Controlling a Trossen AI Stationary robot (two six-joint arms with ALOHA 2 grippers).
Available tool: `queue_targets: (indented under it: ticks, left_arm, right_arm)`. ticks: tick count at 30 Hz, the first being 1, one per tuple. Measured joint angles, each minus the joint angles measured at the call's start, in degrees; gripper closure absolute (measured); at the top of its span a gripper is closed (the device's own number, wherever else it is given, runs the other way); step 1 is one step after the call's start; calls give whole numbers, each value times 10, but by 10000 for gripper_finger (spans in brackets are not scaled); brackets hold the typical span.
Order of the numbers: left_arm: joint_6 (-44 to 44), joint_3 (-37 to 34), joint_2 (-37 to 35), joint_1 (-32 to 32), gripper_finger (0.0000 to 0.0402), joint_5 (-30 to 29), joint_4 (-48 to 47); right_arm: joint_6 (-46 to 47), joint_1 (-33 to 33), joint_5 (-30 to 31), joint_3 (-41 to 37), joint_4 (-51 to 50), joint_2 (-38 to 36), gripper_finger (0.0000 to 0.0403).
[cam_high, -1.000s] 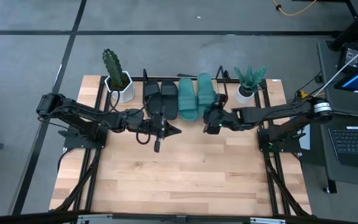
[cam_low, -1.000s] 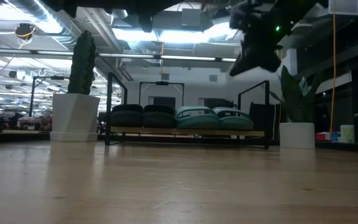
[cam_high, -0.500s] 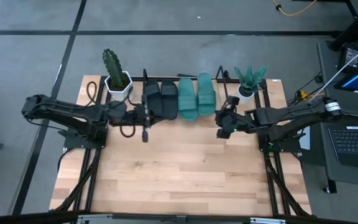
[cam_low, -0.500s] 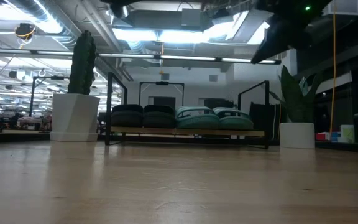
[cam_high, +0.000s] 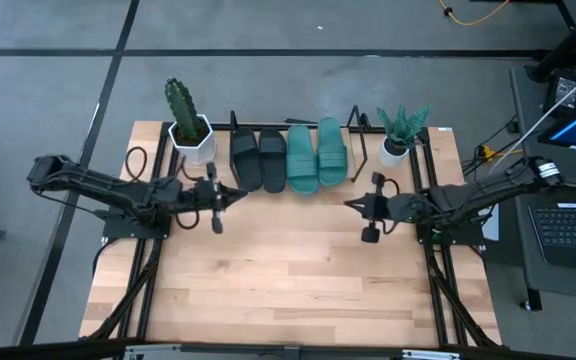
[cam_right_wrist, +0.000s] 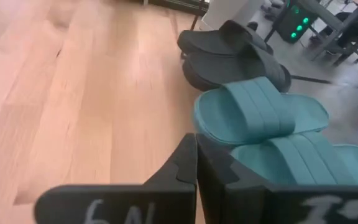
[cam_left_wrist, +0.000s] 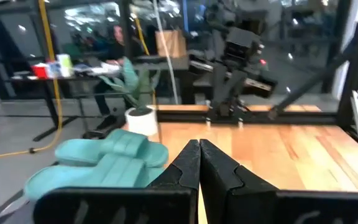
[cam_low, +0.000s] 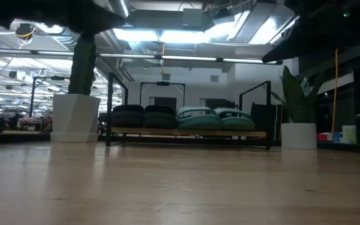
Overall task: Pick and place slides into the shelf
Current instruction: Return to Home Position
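The left gripper [cam_left_wrist: 199,148] and right gripper [cam_right_wrist: 196,149] hover empty, fingers together, on the near side of the shelf [cam_low: 255,133]. It holds all four: the black slides [cam_high: 258,158] left, the teal slides [cam_high: 316,155] right. Judged remaining: arm homing only.

The wooden surface [cam_high: 288,270] carries the shelf [cam_low: 189,132]. On it sit black slides [cam_high: 258,160] beside green slides [cam_high: 316,155]. White pots [cam_high: 196,142] flank the shelf, apparently on the surface.

A robotics lab: exposed ceiling pipes [cam_low: 167,57], strip lights [cam_low: 161,34], a cluttered workbench [cam_left_wrist: 55,73], a laptop [cam_high: 573,225] beside the table [cam_high: 298,280].
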Motion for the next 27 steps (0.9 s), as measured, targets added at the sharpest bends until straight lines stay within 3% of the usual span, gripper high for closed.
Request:
queue_targets:
  ticks: [7, 13, 19, 27]
  left_arm:
    - [1, -88, -139, 1, 401, -9, 24]
    - [-11, -97, -249, 1, 401, -10, -84]
    - [-20, -98, -273, 1, 401, -12, -149]
    - [-14, -157, -286, 6, 402, -14, -132]
  right_arm:
    - [-7, 2, -5, -19, 10, -41, 401]
    - [-34, 2, -50, -19, 16, -74, 402]
    - [-61, -8, -125, -19, 14, -110, 402]
    - [-63, -29, -143, -19, -13, -168, 402]
